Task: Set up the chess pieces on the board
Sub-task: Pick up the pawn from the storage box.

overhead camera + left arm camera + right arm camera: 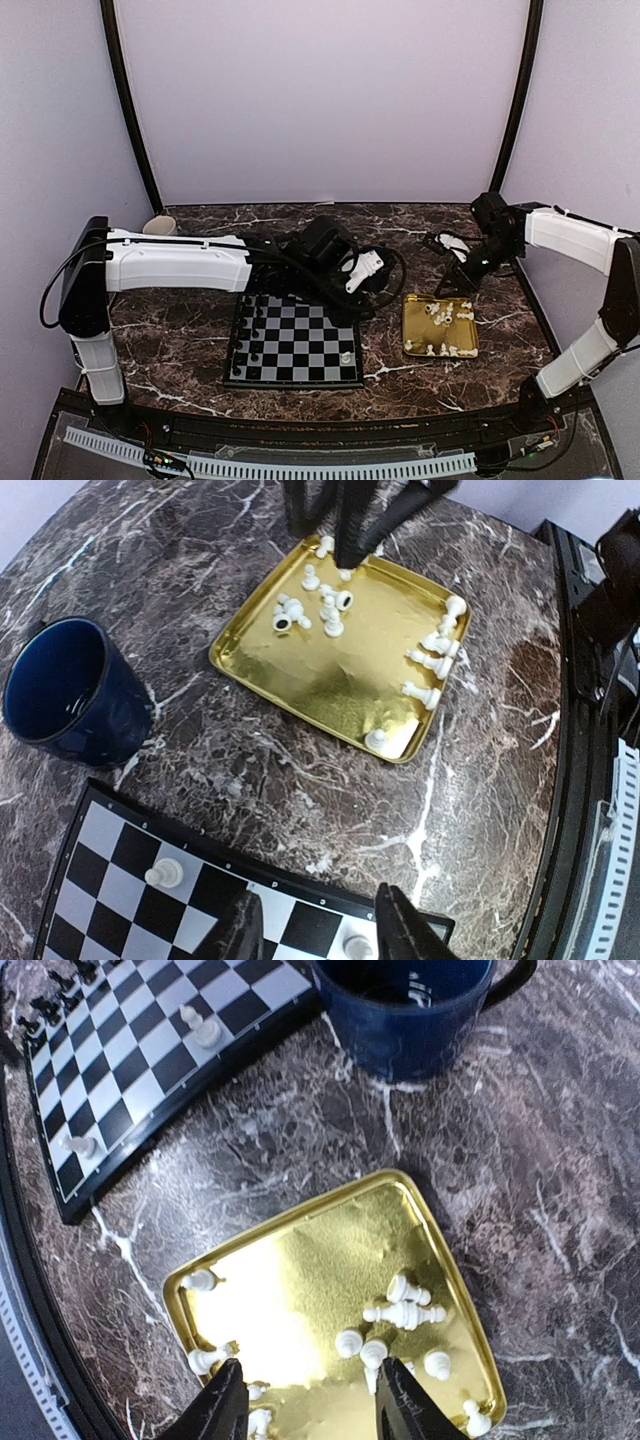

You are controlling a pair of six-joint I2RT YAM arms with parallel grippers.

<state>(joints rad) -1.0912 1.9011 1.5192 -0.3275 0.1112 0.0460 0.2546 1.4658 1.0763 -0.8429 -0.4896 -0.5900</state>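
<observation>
Your left gripper (320, 932) hangs over the edge of the board (118, 888) that faces the gold tray (330, 685). Its jaws are spread and pinch nothing. One white piece (355, 945) stands on the board in the gap below them, close beside one finger (you cannot tell whether it touches). A second white piece (163, 873) stands upright a few squares further along the same side of the board.

Your right gripper (312, 1410) hovers over the tray, jaws spread as well, with nothing between them. In the left wrist view its dark fingers reach down to the tray's far rim.

Most of the cream-white chess pieces (405, 1313) are in the tray. Some lie on their sides, some stand, and they are gathered in loose clusters towards two of the tray's edges, with bare gold in the middle.

The black pieces (40, 1005) are lined up along the side of the board away from the tray.

A dark blue mug (60, 695) stands upright on the marble table (300, 780), near the board's corner and apart from the tray. In the overhead view your left arm covers it. A pale cup (160, 225) sits at the back of the table on the left, well apart from everything else.
</observation>
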